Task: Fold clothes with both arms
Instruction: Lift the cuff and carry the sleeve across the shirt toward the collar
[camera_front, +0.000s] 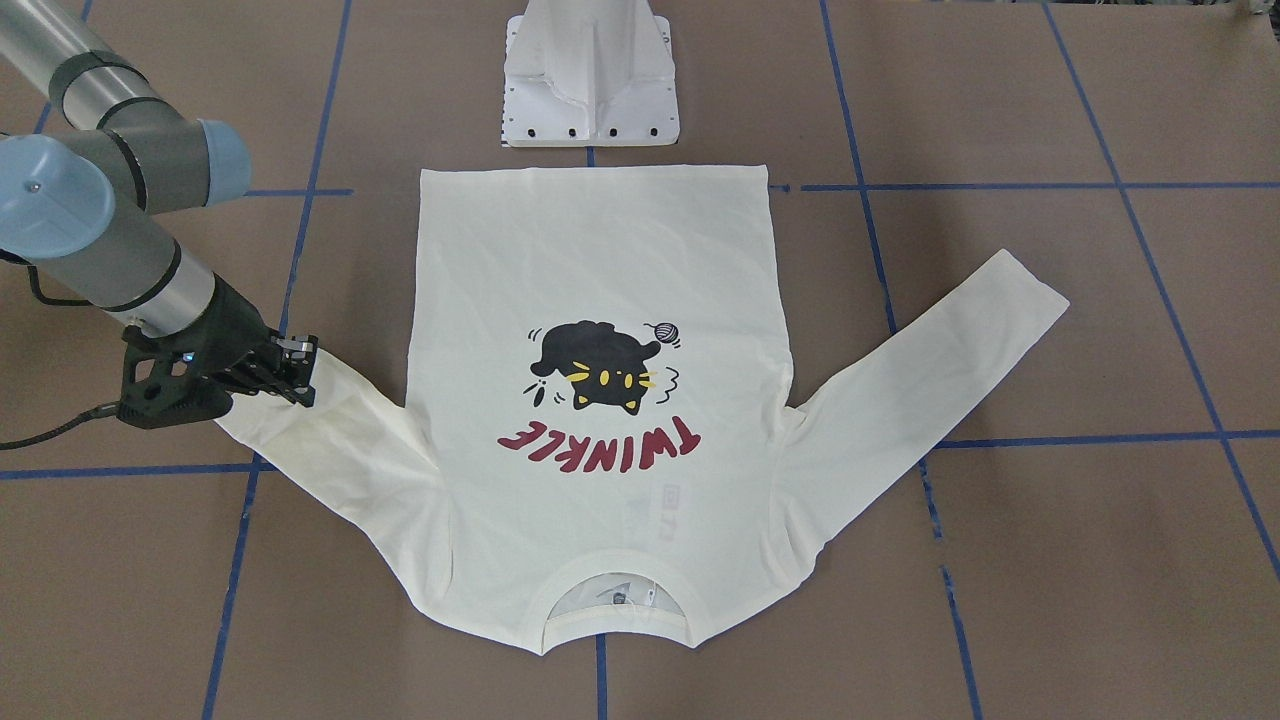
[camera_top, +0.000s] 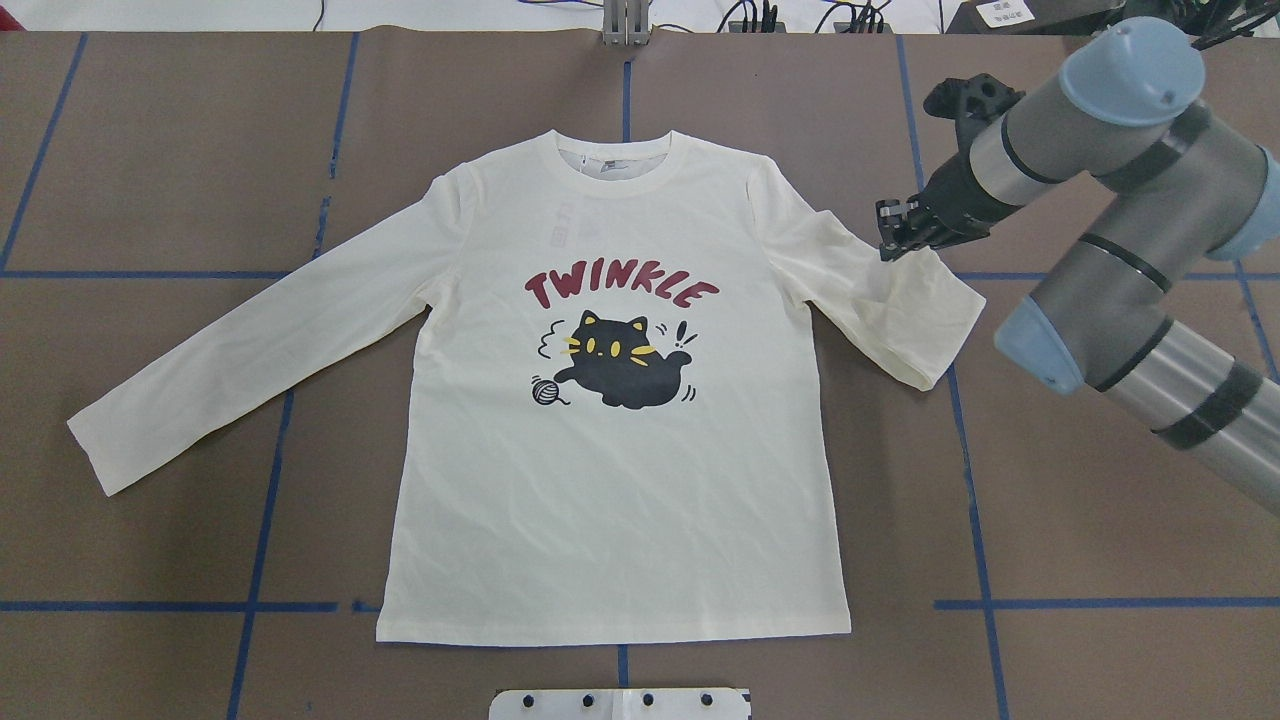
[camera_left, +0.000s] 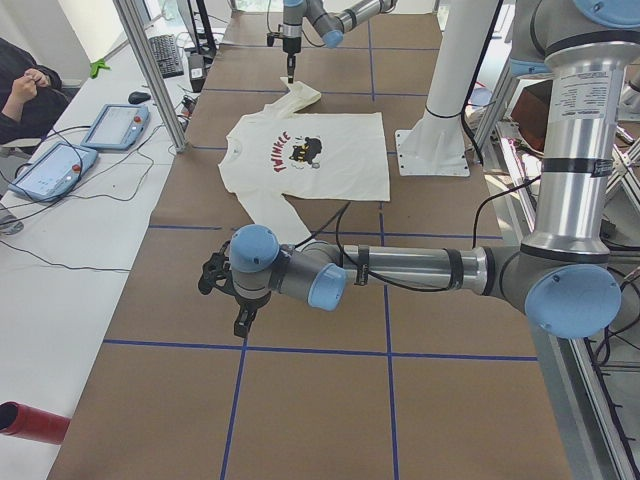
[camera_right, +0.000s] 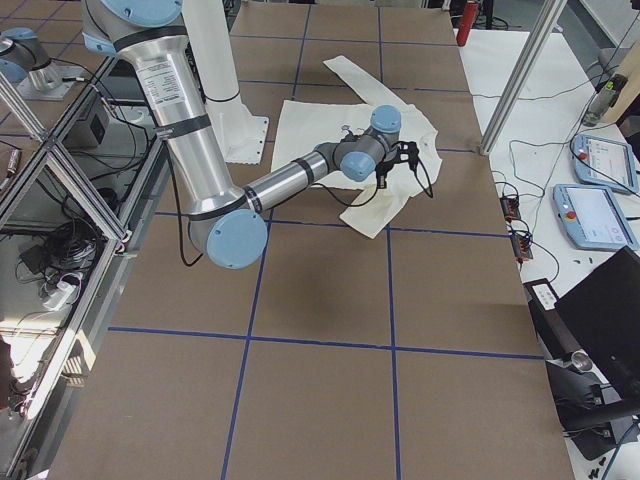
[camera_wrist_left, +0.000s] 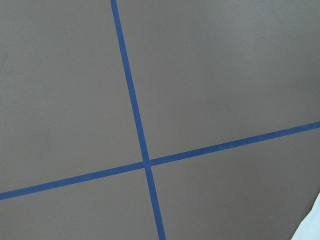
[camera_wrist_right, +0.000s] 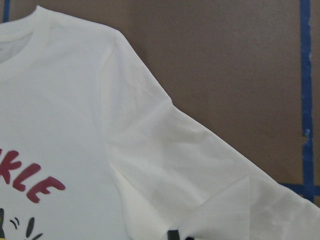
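Shirt is laid flat, print up, mid-tabletop, collar away from the robot, hem near its base. Left sleeve is spread out straight. Right sleeve is doubled back on itself, its end raised at the right claw, which looks clamped on the cuff, tips together on cloth. Left claw is seen only from the side camera, held over bare tabletop near the left cuff; apart or together cannot be told. Step judged: right sleeve to be folded in over the body, fold barely begun. Risks: a thin grip on the cloth could slip, so the sleeve would be dropped short and crooked. If the cuff is pulled too hard, shoulder and body could be dragged and wrinkled, and the flat layout lost. If it is let go high, the sleeve could land twisted. Left sleeve is untouched, so a lopsided fold could result if the two sides are not matched.
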